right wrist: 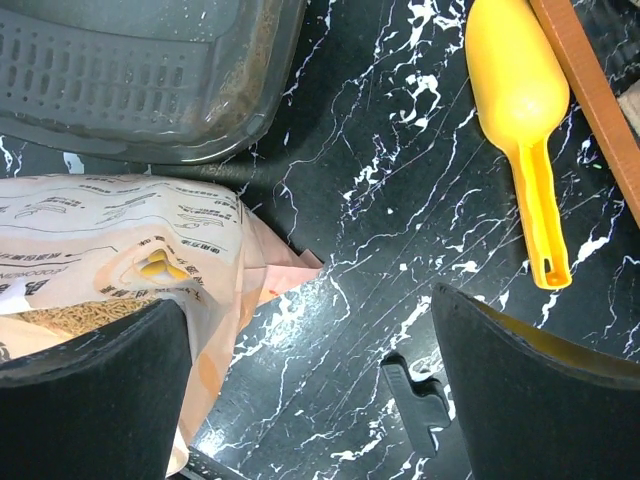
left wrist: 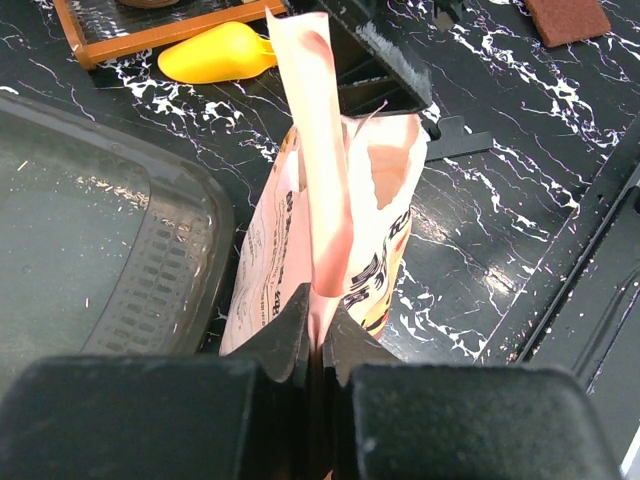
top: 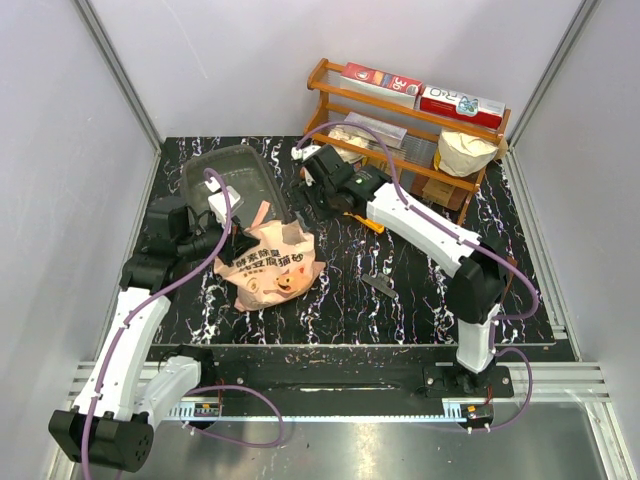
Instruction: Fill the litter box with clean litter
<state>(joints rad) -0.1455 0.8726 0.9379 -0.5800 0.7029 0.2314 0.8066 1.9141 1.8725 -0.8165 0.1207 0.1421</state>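
Observation:
The dark grey litter box lies at the back left of the table, its rim showing in both wrist views. Just in front of it sits the pink cat-face bag. My left gripper is shut on the bag's upright pink top flap. My right gripper hangs open over bare table just right of the bag, its left finger close to the bag's side. Beige clean litter shows inside the bag's mouth. In the top view the right gripper is between tray and rack.
A yellow scoop lies by the wooden rack, which holds boxes and a white bag. A black clip lies on the table under my right gripper. A reddish-brown pad lies at the table's right edge.

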